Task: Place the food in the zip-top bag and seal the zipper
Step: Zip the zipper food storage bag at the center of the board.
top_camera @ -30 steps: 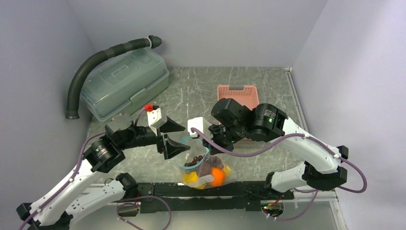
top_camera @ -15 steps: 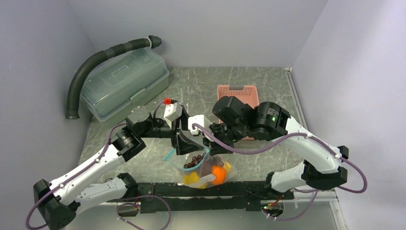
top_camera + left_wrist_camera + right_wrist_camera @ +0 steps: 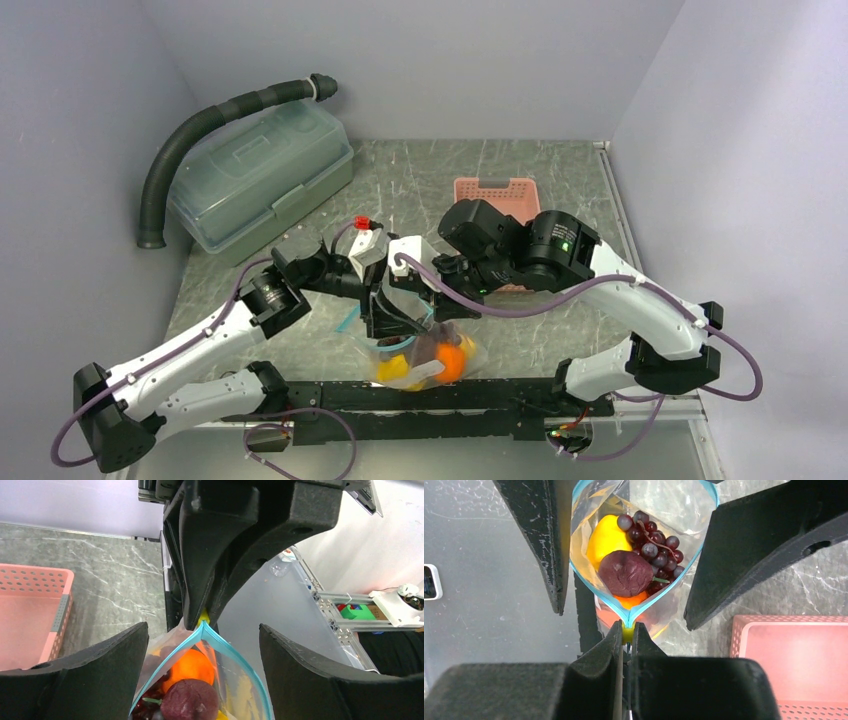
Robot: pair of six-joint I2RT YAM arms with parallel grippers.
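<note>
The only possible lettering I can find is a pale mark on the black joint housing of the right arm in the top view, and it is too small for me to read. A white strip lies across the front of the zip-top bag [image 3: 420, 355] there; anything printed on it is beyond me too.

The bag stands at the near edge of the surface [image 3: 420, 180], between the two arms, mouth up and spread open. Its teal zipper [image 3: 589, 587] forms a leaf-shaped loop. Inside I see a yellow oval fruit [image 3: 606, 540], the grape bunch [image 3: 656, 542], the brown-red ball [image 3: 625, 573] and the round orange one [image 3: 190, 667], mostly hidden under the ball in the right wrist view.

The right gripper [image 3: 626, 630] has its jaws clenched on the bag's corner, where the zipper's two sides meet. A small yellow-green bit shows between the tips, possibly a tab.

The left gripper [image 3: 202, 650] has its jaws spread wide, one finger on each side of the open mouth, apart from the plastic as far as I can tell.

From above, both grippers cover the bag's mouth. The pink basket [image 3: 495, 190] is half hidden behind the right arm. The grey-green lidded box [image 3: 260, 175] sits far left with a black hose [image 3: 200, 125] curving over it.
</note>
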